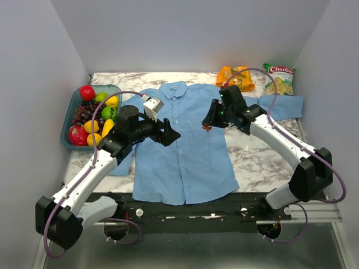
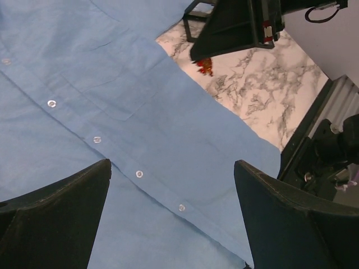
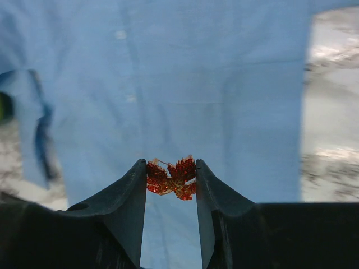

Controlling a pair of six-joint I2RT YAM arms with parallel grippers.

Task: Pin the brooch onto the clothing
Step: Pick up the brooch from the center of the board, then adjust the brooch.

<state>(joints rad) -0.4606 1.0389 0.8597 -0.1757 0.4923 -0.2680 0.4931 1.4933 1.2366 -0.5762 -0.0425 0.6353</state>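
Green "Chuba" snack bag (image 1: 279, 78); right gripper (image 3: 170, 168) clamped on orange-red leaf-shaped brooch (image 3: 171, 179) above light blue buttoned shirt (image 1: 185, 151); left gripper (image 2: 172, 165) fingers wide apart, empty.

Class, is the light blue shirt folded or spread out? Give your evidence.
Spread out: the light blue shirt lies flat and front up, its collar and button row showing, a sleeve stretched sideways.

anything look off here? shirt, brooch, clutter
Nothing spilled or damaged. The shirt lies flat, but its sleeves are uneven: one stretches toward the chips bag, the other tucks along its side. The brooch is pinched in the right gripper, not yet pinned.
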